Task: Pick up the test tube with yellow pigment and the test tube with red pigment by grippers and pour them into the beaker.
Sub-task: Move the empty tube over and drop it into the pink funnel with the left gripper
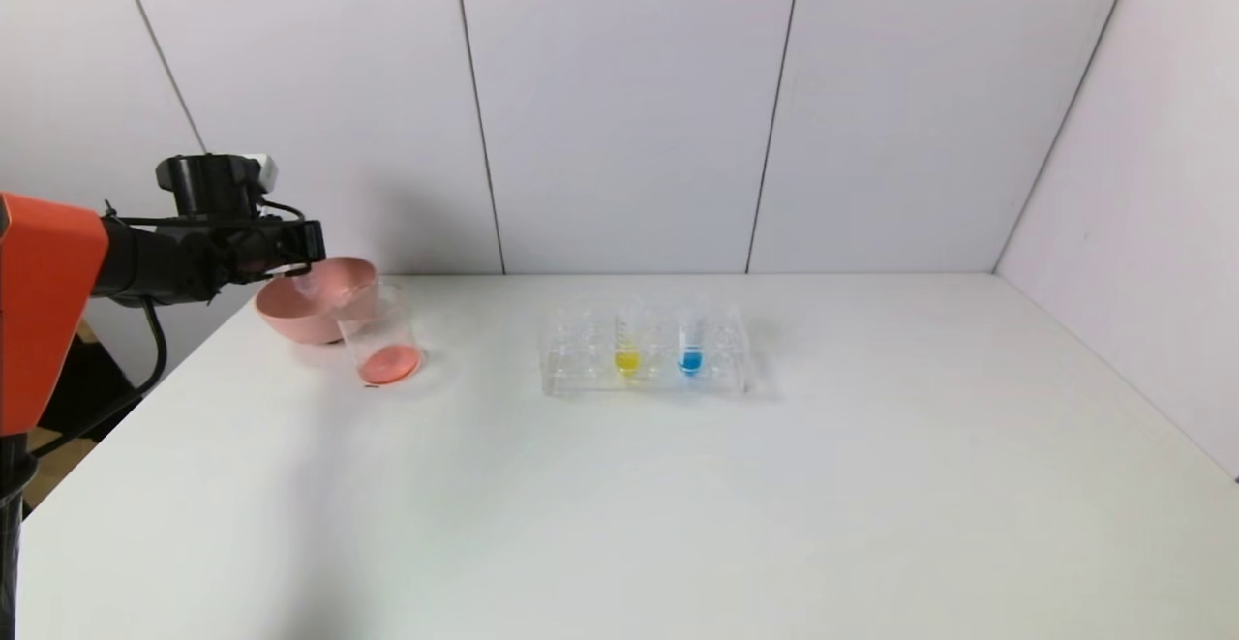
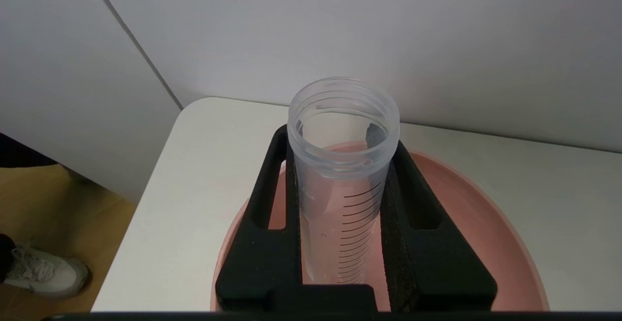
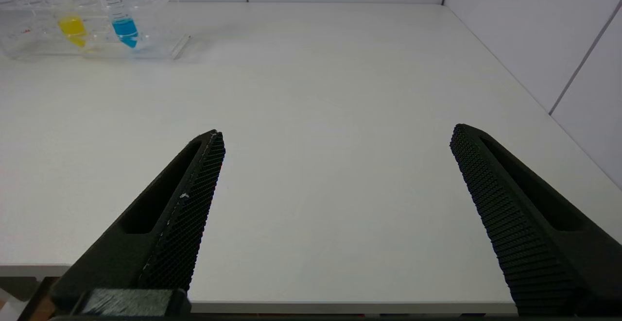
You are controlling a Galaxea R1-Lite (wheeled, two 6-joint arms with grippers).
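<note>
Over the pink bowl point(image 1: 315, 303) at the counter's point(image 1: 619, 485) far left corner: left gripper point(image 2: 340, 136) hangs there, fingers point(image 2: 272, 204) clenched on a clear graduated tube, the test tube with red pigment point(image 2: 342, 175). Tube looks emptied; its open mouth points up, bowl's pink inside visible behind it. In the head view the tube is hard to make out against the bowl.

Beaker point(image 1: 380, 335) stands touching or just in front of the bowl, on the rack side, upright, with red-orange liquid pooled in its bottom.

Clear tube rack point(image 1: 644, 351) sits well to the right of the bowl, mid-counter. Test tube with yellow pigment point(image 1: 627, 342) stands upright in it; blue-tipped tube point(image 1: 689, 342) is two slots farther from the bowl.

Right gripper point(image 3: 335, 139) is raised at the counter's near edge, far from the bowl, fingers point(image 3: 189, 209) spread wide, holding nothing, rack ahead of it.
</note>
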